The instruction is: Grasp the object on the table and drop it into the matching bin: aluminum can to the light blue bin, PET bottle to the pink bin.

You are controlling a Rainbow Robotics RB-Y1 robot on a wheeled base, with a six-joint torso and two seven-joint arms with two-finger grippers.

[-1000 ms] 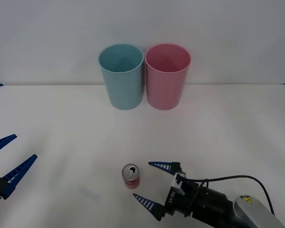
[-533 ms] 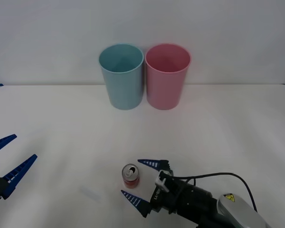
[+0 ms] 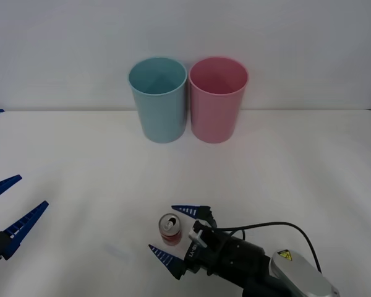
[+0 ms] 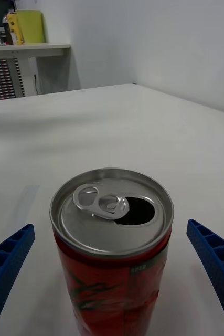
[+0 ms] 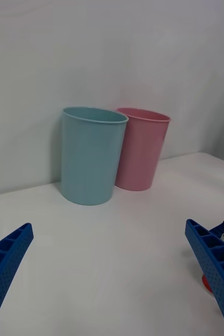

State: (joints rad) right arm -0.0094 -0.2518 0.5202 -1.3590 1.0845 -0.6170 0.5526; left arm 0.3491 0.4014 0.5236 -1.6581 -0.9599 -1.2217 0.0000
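Note:
The aluminum can (image 3: 170,229), small and red with a silver top and pull tab, stands upright on the white table (image 3: 74,154) near its front edge. My right gripper (image 3: 162,228) is open around it, one blue finger on each side and not touching. In the right wrist view the can (image 4: 112,252) sits between the open fingers (image 4: 7,257). The light blue bin (image 3: 158,99) and the pink bin (image 3: 217,99) stand side by side at the back, also seen as the light blue bin (image 5: 93,155) and pink bin (image 5: 142,148). My left gripper (image 3: 33,190) waits open at the far left.
A broad stretch of bare white table lies between the can and the two bins. A plain white wall (image 3: 297,43) rises behind the bins. In the right wrist view, shelves (image 4: 17,58) stand in the room beyond the table's edge.
My right gripper has slid leftward along the table, so its open fingers now flank the can instead of lying to its right. The can, the bins and the left arm have not moved.

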